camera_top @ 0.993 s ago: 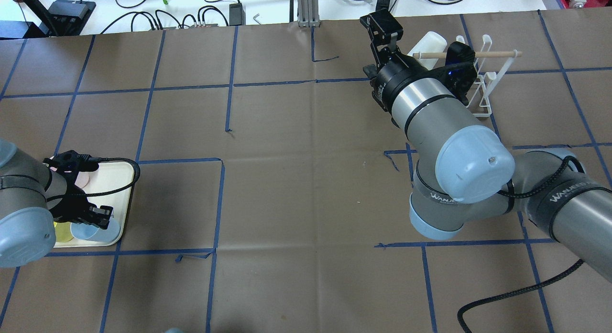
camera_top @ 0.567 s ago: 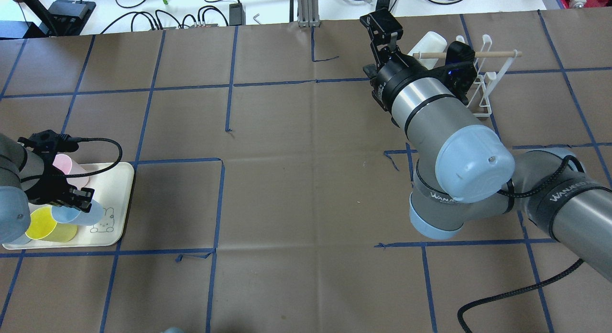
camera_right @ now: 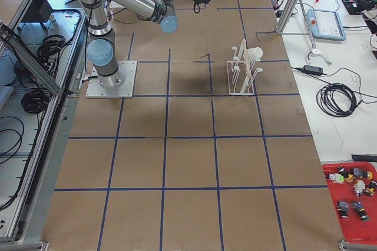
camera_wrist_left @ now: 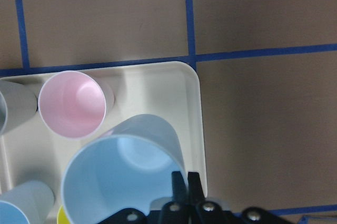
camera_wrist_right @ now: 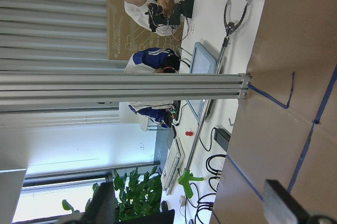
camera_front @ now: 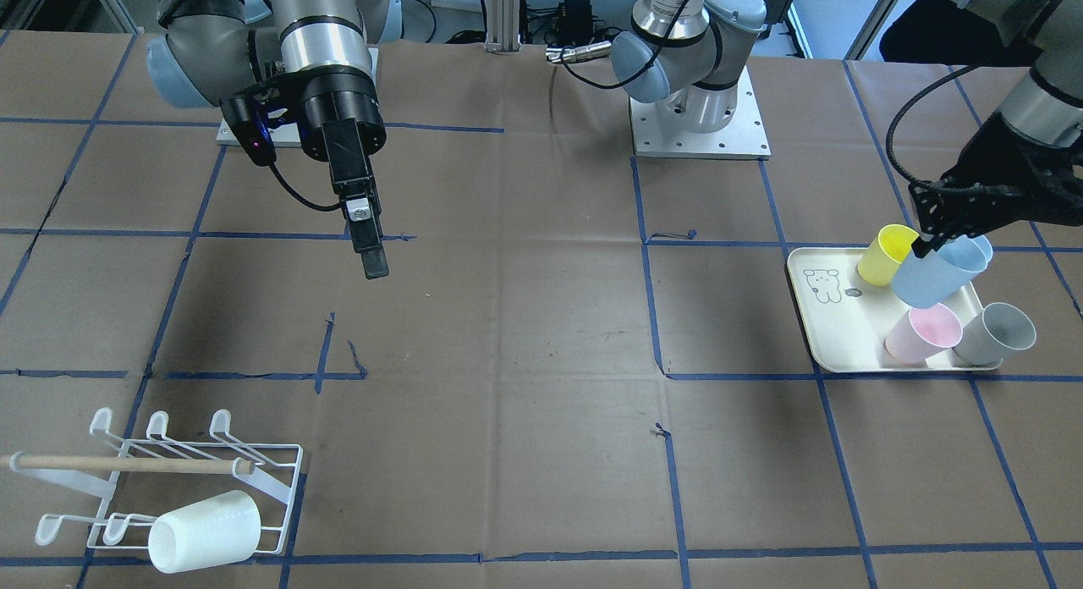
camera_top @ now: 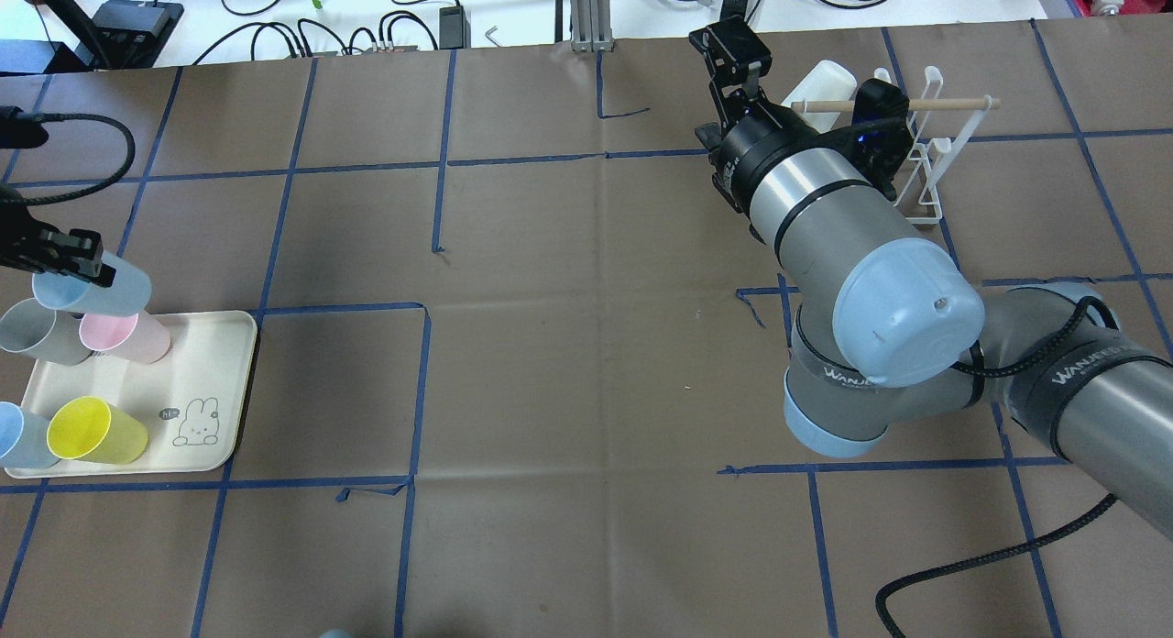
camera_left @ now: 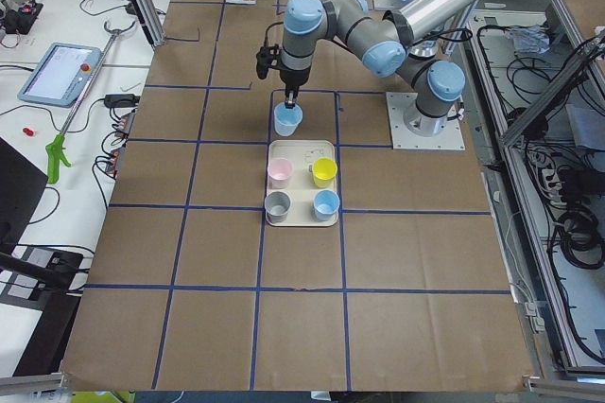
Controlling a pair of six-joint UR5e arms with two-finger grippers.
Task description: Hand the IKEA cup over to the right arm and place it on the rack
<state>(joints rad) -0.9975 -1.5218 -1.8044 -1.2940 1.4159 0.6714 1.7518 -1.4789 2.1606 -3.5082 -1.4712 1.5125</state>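
Surface: brown paper-covered table marked into squares with blue tape; white benches with cables and a monitor run along its far edge.
Left gripper: black two-finger left gripper is pinched on the rim of a pale blue plastic cup, one finger inside the mouth and one outside.
Held cup: tilted and lifted off the cream rectangular tray with a bunny drawing, hanging over its side farthest from the robot.
Tray contents: yellow cup just beside the held one, pink cup and grey cup side by side, and a second pale blue cup; all four stand upright.
Right gripper: black two-finger right gripper hangs over bare paper with its fingers spread wide and nothing between them.
Right arm: silver-grey right arm reaches across its half of the table, well apart from the tray.
Rack: low white wire rack with upturned prongs and a pale wooden dowel across it stands at the far corner on the right arm's side.
Rack load: white cup sits on one end prong, closed base facing outward.
Background: people at a bench and a green plant show in the right wrist view.
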